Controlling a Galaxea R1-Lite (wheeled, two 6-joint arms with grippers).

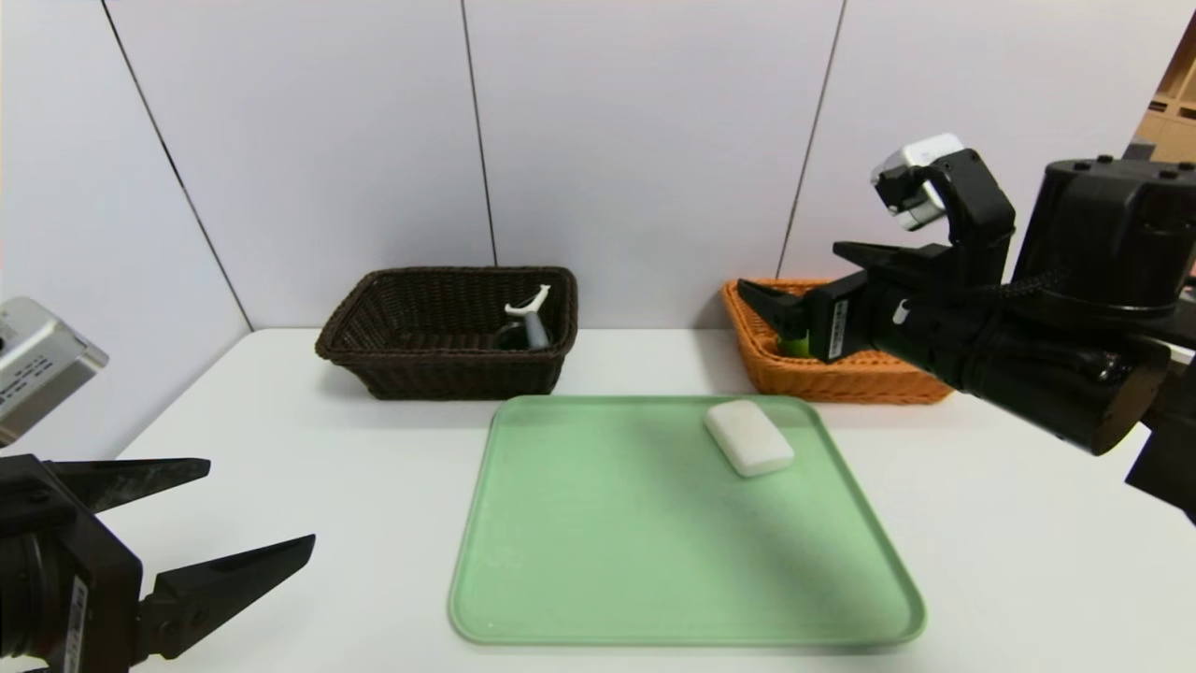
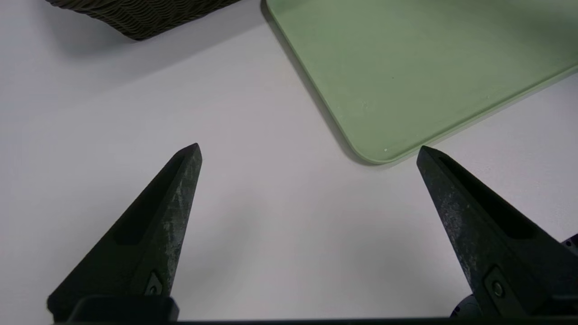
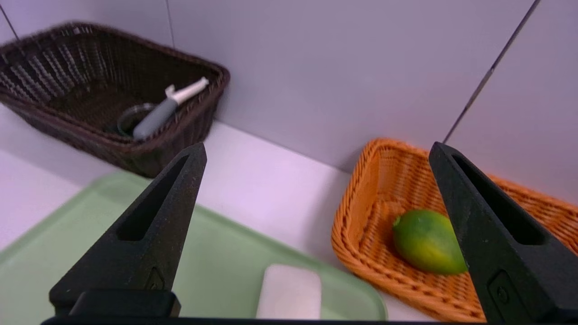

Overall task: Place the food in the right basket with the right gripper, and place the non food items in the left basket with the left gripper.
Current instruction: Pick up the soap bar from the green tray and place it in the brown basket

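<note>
The right wrist view shows the green fruit (image 3: 426, 241) lying inside the orange basket (image 3: 361, 253), against its near-left part; in the head view only a small green piece of it (image 1: 795, 345) appears, because the right gripper (image 1: 802, 280) stands in front. The same wrist view shows into the dark basket (image 3: 54, 54), where the peeler (image 3: 165, 110) leans with its white head up on the wall and the glass cup (image 3: 131, 121) sits just beside its grey handle (in the head view the cup is mostly hidden behind the peeler (image 1: 531, 318)).

The white block (image 1: 748, 436) lies alone on the green tray (image 1: 598, 579), in the far right corner, near the orange basket (image 1: 841, 379) but apart from it. The dark basket (image 1: 392, 360) stands at the far left of the tray, on the white table (image 1: 327, 486).

The right gripper hangs above the near-left rim of the orange basket with its fingers spread wide, holding nothing. The left gripper (image 1: 252, 505) hangs low over the table, at the near left of the tray; in the left wrist view its fingers (image 2: 176, 198) are also wide apart and hold nothing, with the tray's corner (image 2: 375, 153) between their tips.
</note>
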